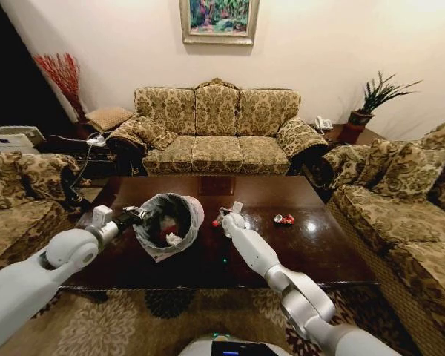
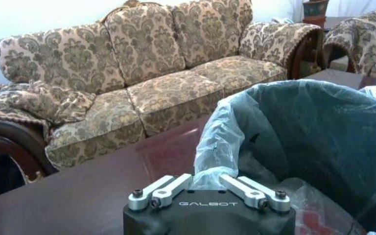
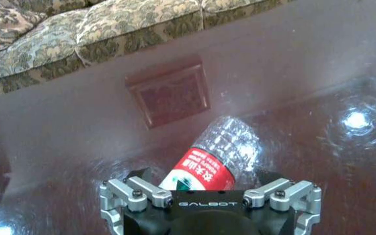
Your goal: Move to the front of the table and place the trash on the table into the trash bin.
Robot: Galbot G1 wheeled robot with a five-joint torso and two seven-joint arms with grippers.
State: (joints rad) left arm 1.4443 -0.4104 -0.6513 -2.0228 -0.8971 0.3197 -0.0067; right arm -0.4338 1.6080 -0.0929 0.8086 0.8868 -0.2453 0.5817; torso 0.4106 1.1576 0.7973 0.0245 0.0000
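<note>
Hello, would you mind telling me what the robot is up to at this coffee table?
It is clearing trash off the table. The left gripper is shut on the liner bag at the rim of the trash bin, which stands on the table with some trash already inside. The right gripper is open, reaching for the clear red-labelled bottle on the tabletop, beside the bin. A red-and-white wrapper lies on the table further right.

Left gripper [image 2: 209, 182] housing: "GALBOT"
Right gripper [image 3: 209, 188] housing: "GALBOT"
Bottle [image 3: 217, 156] red label: white print, too small to read
</note>
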